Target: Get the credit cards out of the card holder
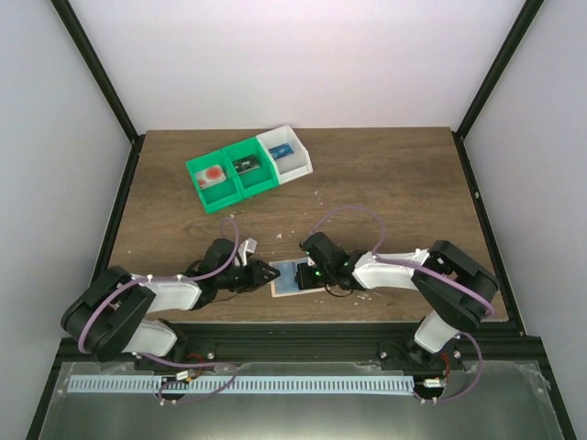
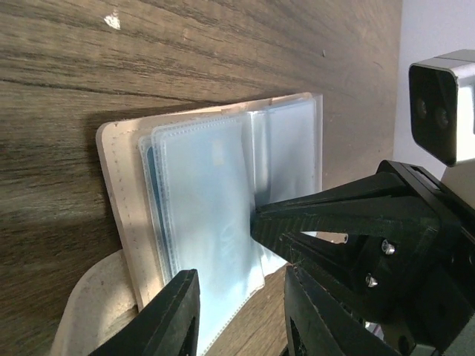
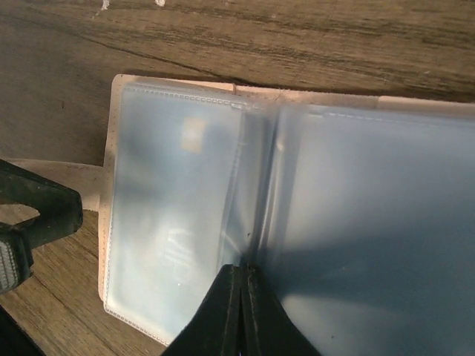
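Right hand [image 3: 241,273] fingers pinched fully together, tips pressed on the middle fold of the clear sleeves [image 3: 356,208]; can't tell if a sleeve is caught between them. Left hand [image 2: 239,285] partly open, nothing clamped, its two fingers straddling the near edge of the sleeve stack. Both hands come in from opposite sides at the card holder [image 1: 292,278], which lies flat and opened on the bench [image 1: 394,192], near the front edge between the two arms. Tan cover underneath, sleeves fanned on top. Light blue credit card [image 3: 174,215] shows through the left sleeve, inside the holder; number of cards unclear. Farther back, well apart: green bin [image 1: 229,200] with two compartments, red round item [image 1: 214,174] in one, dark item [image 1: 246,166] in the other, touching a white bin [image 1: 303,166] holding a blue item [image 1: 282,150].
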You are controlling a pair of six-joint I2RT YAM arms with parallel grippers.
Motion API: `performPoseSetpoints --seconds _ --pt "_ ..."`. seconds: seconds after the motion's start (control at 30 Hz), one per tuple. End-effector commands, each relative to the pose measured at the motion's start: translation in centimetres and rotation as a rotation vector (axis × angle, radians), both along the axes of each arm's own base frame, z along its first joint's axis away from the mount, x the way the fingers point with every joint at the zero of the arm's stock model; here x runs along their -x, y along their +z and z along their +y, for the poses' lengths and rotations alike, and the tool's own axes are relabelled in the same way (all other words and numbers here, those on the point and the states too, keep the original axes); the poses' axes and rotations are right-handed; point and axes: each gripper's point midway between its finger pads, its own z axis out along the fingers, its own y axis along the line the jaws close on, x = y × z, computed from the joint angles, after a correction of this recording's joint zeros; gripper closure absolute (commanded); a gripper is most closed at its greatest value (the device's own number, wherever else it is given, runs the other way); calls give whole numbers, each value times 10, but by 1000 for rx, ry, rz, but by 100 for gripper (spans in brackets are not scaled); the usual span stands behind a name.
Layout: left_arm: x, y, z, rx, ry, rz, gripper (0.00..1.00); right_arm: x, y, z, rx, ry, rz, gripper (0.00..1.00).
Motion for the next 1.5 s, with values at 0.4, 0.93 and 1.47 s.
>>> performPoseSetpoints --seconds 0.4,0.93,1.47 --pt "-8 -2 -3 -3 4 -52 58 18 -19 -7 -22 -7 62 99" --pt "-7 6 -17 63 -37 -47 57 28 -28 -13 -24 5 89 99" --pt "-11 3 -18 10 -38 -41 89 28 -5 -1 -126 45 43 95"
